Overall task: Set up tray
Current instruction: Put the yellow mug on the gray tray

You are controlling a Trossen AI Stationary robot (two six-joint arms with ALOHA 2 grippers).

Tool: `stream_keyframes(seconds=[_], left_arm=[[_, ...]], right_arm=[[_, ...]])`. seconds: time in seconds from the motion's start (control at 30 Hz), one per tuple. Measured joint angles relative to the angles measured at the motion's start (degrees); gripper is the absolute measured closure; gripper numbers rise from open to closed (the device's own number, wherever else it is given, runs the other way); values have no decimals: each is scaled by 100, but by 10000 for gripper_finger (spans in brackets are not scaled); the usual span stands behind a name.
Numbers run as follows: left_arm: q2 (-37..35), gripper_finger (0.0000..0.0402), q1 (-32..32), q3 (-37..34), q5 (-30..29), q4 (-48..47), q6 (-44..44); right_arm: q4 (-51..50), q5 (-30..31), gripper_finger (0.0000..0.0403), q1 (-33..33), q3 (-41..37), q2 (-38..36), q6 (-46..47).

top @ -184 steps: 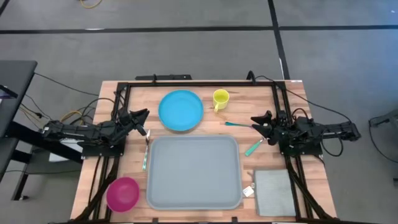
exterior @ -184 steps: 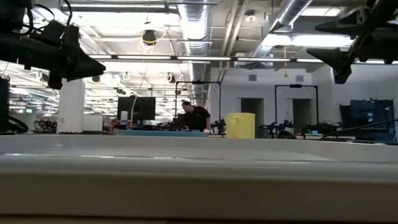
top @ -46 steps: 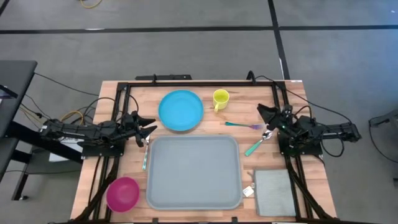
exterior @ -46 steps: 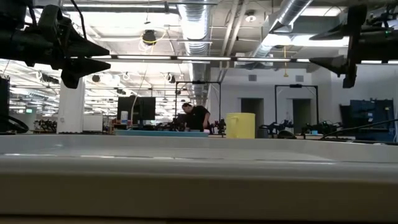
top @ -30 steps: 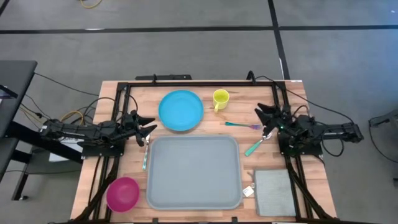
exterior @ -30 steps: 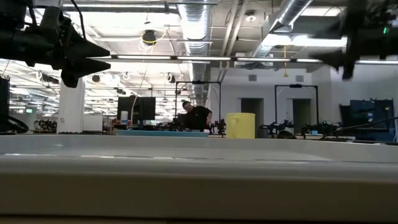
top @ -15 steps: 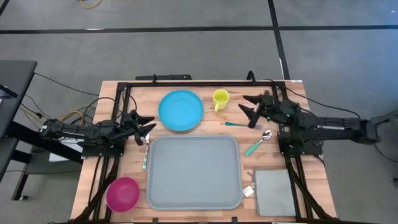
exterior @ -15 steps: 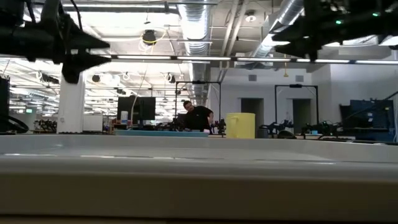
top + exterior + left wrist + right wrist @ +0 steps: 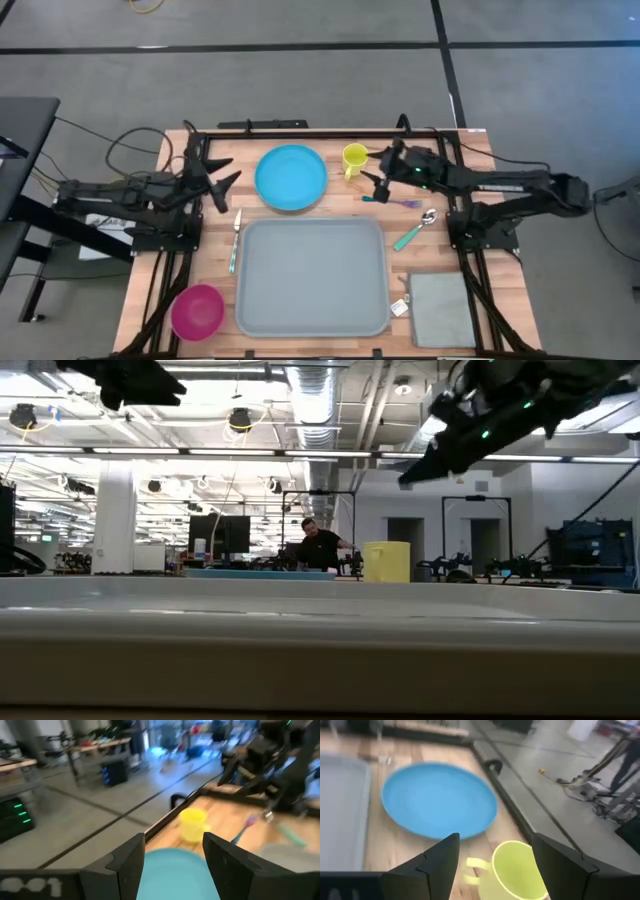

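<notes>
Right gripper [image 9: 375, 176] now reached out over the table [image 9: 470, 150] by the yellow cup [image 9: 354, 157], fingers wide and holding nothing, left gripper [image 9: 222, 178] lifted up near the blue plate [image 9: 291, 177], fingers wide too, big grey-blue tray [image 9: 311, 277] unmoved at the table's middle

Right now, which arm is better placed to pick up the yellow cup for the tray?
Probably the right. Its open claw hovers right beside the cup, which sits between its fingers in the right wrist view. The left claw, also open, sits beyond the blue plate, farther off. The tray holds nothing.
</notes>
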Motion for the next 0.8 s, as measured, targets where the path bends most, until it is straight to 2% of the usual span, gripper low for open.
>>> stream_keyframes(seconds=[0.1, 0.2, 0.37, 0.5, 0.8], left_arm=[[322, 210, 0, 105, -105, -33, 12], [534, 210, 0, 106, -106, -25, 9], [740, 210, 0, 106, -115, -17, -23], [793, 210, 0, 106, -126, -15, -22], [792, 210, 0, 108, -82, -54, -128]], right_arm=[[-21, -405, 161, -174, 225, 626, -335], [-150, -397, 161, -327, 570, 1185, -579], [-1430, -370, 161, -629, 1383, 1907, -666], [-2330, -353, 161, -778, 1932, 2301, -697], [-3039, -157, 168, -885, 2649, 2838, -938]])
